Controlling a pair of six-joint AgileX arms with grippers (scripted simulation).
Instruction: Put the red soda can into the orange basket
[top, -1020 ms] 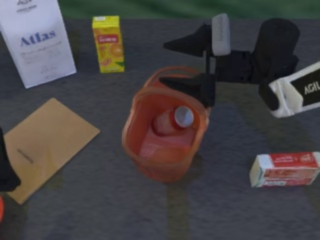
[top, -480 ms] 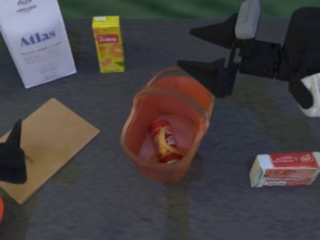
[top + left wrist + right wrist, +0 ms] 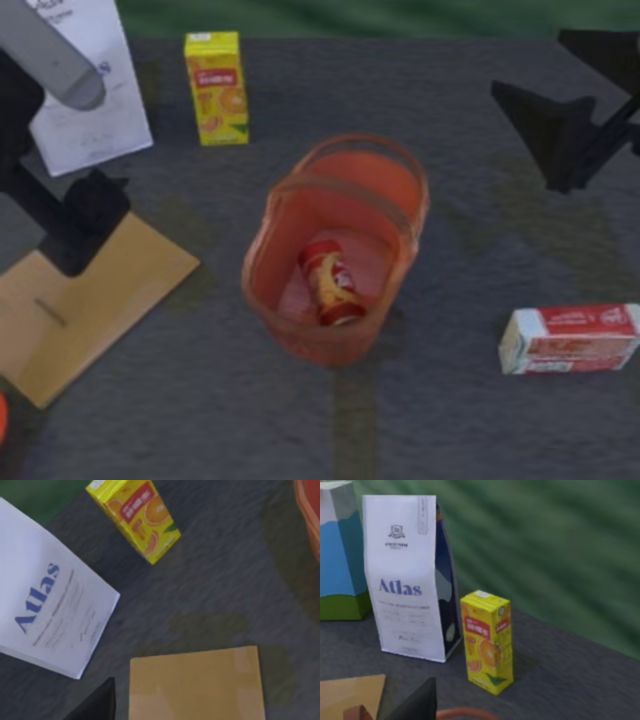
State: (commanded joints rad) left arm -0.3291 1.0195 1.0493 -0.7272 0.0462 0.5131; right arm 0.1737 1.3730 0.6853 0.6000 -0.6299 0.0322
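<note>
1. Evidently the placement was complete: the red soda can lay on its side on the floor of the orange basket, fully inside the slatted walls, touched by neither gripper.

2. Right gripper sat near the top view's upper-right corner, well apart from the basket, its two dark fingers spread apart and empty. Left gripper hung over the left side of the table, above the edge of the brown cardboard sheet; whether its fingers were apart or together could not be told from any view.

3. Step in hand, as judged: drawing the right arm away from the basket while the left arm moves in toward it. To do this well, the right arm would need to travel outward, away from the arched handles, and the left arm in toward them, so that nothing clips the rim and tips the basket. The left arm should also stay clear of the white Atlas bag and the yellow juice box, which both stood upright near it.

4. Can orientation: long axis roughly horizontal and running diagonally, from upper left to lower right in the top view. The yellow-cream logo faced up. Which end carried the silver top could not be made out.

5. Basket's long axis ran nearly straight up and down in the top view, at a moderate angle to the can.

6. Red-and-white carton lay flat at the right, well apart from the basket, untouched.
</note>
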